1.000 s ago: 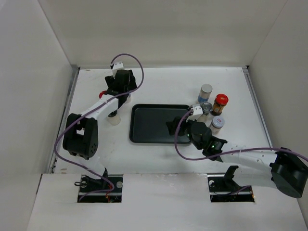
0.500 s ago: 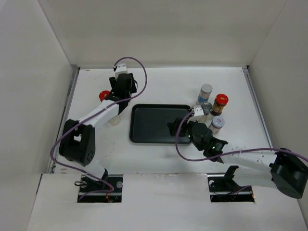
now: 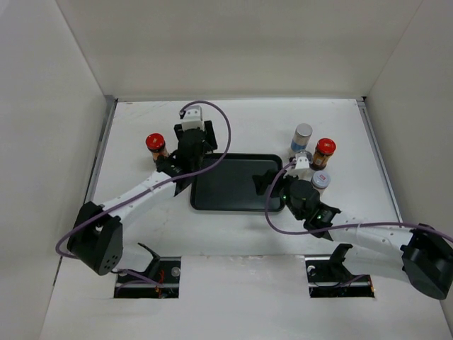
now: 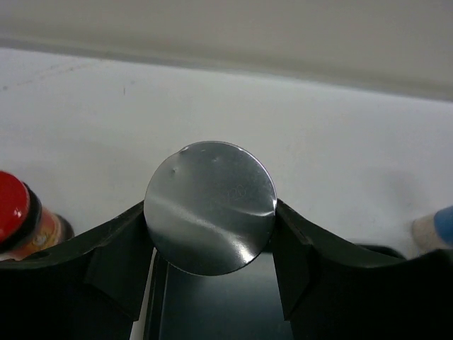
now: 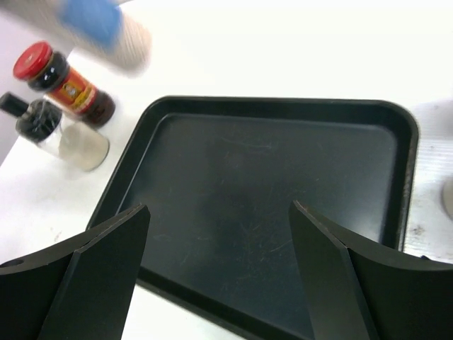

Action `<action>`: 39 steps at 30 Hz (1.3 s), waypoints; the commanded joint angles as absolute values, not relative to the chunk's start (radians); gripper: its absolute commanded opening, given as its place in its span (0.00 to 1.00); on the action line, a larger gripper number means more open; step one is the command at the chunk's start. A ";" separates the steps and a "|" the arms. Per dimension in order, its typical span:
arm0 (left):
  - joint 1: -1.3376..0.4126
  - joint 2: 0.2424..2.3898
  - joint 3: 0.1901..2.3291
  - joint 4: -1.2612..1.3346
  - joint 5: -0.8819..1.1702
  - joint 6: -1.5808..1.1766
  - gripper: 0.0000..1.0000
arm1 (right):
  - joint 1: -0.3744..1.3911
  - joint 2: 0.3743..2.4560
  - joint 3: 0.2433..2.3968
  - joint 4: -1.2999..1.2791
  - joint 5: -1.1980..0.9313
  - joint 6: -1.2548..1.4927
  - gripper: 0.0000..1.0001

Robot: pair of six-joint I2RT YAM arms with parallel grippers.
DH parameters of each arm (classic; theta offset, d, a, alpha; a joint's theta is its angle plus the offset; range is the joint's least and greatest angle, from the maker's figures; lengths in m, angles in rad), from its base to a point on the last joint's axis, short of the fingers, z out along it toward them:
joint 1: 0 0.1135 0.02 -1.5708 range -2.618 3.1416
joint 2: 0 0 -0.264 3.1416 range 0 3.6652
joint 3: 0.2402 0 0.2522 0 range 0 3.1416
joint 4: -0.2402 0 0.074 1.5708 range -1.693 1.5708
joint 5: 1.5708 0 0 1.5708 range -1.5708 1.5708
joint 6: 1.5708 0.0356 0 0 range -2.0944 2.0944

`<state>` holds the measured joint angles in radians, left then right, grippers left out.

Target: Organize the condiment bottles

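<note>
My left gripper [image 3: 190, 157] [image 4: 210, 211] is shut on a silver-capped white bottle [image 4: 210, 207], held above the left edge of the black tray [image 3: 233, 185] [image 4: 212, 312]. That bottle shows blurred, with its blue band, in the right wrist view [image 5: 99, 27]. A red-capped jar [image 3: 154, 144] [image 4: 15, 219] [image 5: 62, 83] stands left of the tray, with a glass grinder [image 5: 51, 129] beside it. At the tray's right stand a silver-capped bottle [image 3: 301, 134], a red-capped jar [image 3: 324, 150], a grinder [image 3: 304, 157] and another silver-capped jar [image 3: 320, 180]. My right gripper [image 3: 263, 183] [image 5: 219, 207] hangs open over the tray [image 5: 269, 170], holding nothing.
White walls box in the table on the left, the back and the right. Purple cables loop from both arms over the table. The tray holds no bottles. A white and blue bottle edge [image 4: 437, 228] shows far right in the left wrist view.
My left gripper has shut on the silver-capped bottle and carried it right, from beside the red-capped jar to the tray's left edge. The right gripper has shifted slightly right, still open.
</note>
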<state>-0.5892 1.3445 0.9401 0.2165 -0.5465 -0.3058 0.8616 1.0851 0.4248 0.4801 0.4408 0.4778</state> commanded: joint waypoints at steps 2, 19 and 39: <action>-0.613 1.362 0.913 0.291 -0.575 -0.344 0.43 | 0.844 1.051 0.413 0.535 0.460 0.503 0.86; -0.619 1.525 0.908 0.285 -0.594 -0.344 0.45 | 0.834 1.063 0.414 0.528 0.459 0.503 0.88; -0.666 1.235 0.783 0.388 -0.630 -0.344 0.92 | 0.837 1.081 0.446 0.497 0.453 0.491 0.31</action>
